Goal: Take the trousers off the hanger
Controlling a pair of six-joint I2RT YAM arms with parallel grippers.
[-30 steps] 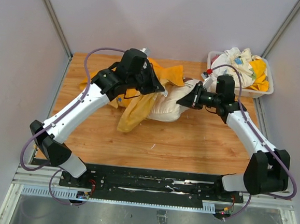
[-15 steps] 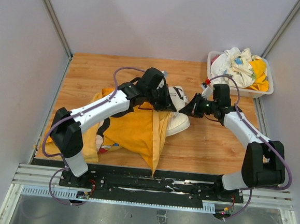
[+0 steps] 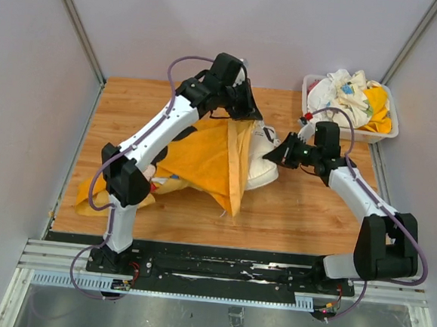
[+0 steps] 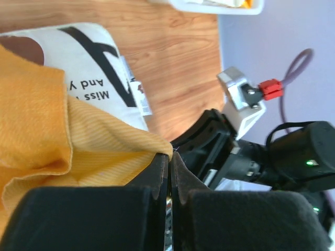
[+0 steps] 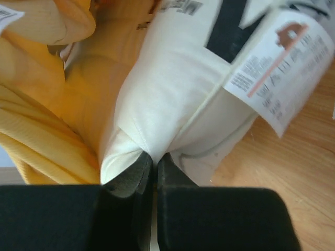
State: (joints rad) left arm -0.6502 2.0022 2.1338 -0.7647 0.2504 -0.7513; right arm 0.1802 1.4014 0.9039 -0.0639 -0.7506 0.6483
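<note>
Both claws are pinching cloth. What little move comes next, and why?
Probably the left claw should pull the yellow cloth up and away while the right claw holds the white cloth in place: both are shut on fabric, and the two pieces overlap.

The yellow trousers (image 3: 204, 155) are soft matt cloth with a fine ribbed weave, clearest in the left wrist view. The white cloth (image 3: 260, 173) touching them is smooth and matt with black print; its tag (image 5: 280, 63) looks like thin printed paper or stiff fabric. The bench (image 3: 305, 216) is smooth wood-grain board with a faint sheen. The bin (image 3: 368, 135) at the far right corner is white plastic. The left arm (image 3: 154, 137) and right arm (image 3: 356, 193) have glossy white plastic shells and matt black joints. The left gripper (image 4: 168, 172) and right gripper (image 5: 155, 162) are matt black. A bare metal rail (image 3: 216, 290) runs along the near edge.
</note>
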